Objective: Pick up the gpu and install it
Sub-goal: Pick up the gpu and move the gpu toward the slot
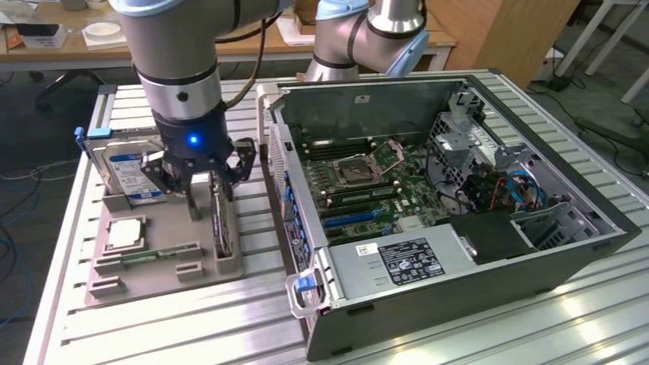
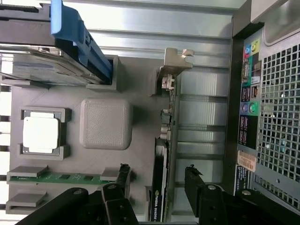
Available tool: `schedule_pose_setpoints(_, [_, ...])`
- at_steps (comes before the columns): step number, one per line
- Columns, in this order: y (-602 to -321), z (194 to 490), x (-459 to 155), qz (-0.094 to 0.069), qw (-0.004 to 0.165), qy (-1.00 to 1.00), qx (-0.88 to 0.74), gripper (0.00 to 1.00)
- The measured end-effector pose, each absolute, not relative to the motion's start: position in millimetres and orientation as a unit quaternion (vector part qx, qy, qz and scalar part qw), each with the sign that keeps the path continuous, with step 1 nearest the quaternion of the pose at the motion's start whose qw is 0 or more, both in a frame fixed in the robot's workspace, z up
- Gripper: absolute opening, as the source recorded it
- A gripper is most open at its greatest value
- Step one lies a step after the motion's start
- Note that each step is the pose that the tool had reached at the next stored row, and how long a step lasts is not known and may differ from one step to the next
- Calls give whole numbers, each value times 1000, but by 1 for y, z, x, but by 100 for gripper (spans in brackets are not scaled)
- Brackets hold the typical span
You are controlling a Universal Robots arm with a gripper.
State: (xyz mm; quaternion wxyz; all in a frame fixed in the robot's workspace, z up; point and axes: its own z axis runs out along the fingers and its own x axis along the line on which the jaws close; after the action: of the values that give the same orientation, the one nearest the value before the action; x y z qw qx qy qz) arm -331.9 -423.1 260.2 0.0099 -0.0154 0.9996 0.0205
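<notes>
The gpu (image 1: 219,224) stands on its edge in a slot of the grey holder tray (image 1: 163,285), left of the computer case in the exterior view. From the wrist it appears edge-on as a thin green and dark card (image 2: 165,140) with its silver bracket (image 2: 176,61) at the far end. My gripper (image 1: 203,182) hangs just above the card, short of its bracket end, open. Its black fingers (image 2: 123,180) straddle the card with a gap on each side, touching nothing, and the gripper (image 2: 158,182) is centred over the card.
The tray also holds a hard drive (image 1: 130,171) in a blue-handled carrier, a CPU (image 1: 124,232) and a memory stick (image 1: 157,255). The open computer case (image 1: 446,205) with its motherboard lies right of the tray; its rear panel (image 2: 248,103) is close beside the gpu.
</notes>
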Motion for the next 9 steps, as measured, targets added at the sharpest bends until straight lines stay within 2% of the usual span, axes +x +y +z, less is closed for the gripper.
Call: schedule_pose_setpoints(9, [-426,245,-332,20,10,1000,-16,59])
